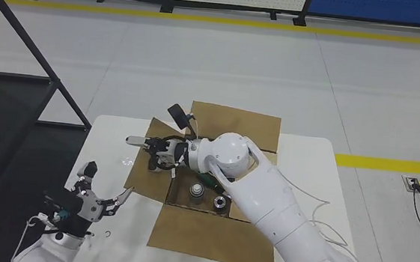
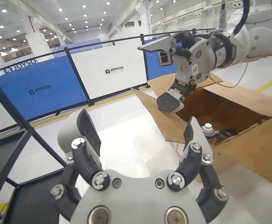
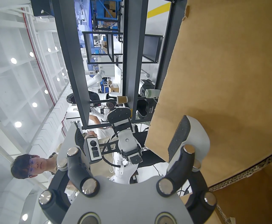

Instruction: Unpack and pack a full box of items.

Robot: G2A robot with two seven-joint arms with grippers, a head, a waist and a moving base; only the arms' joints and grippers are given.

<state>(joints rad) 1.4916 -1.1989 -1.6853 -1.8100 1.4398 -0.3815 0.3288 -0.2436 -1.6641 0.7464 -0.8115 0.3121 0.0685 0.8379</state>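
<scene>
Both grippers spread wide, nothing held.
We see the right gripper (image 1: 142, 151) over a side flap of the open box (image 1: 233, 122), the left gripper (image 2: 138, 121) above the table (image 1: 305, 162) beside it, and a can (image 2: 207, 127) inside the box.

You've got one cardboard box (image 2: 223, 106) with four flaps (image 1: 208, 240). Inside it are three items: one spray can (image 1: 197, 192), one round metal piece (image 1: 220, 202) and one dark green item, possibly more out of sight. One white table (image 1: 306, 151). Two grippers: left gripper (image 1: 109, 181), right gripper (image 1: 146, 152).
</scene>
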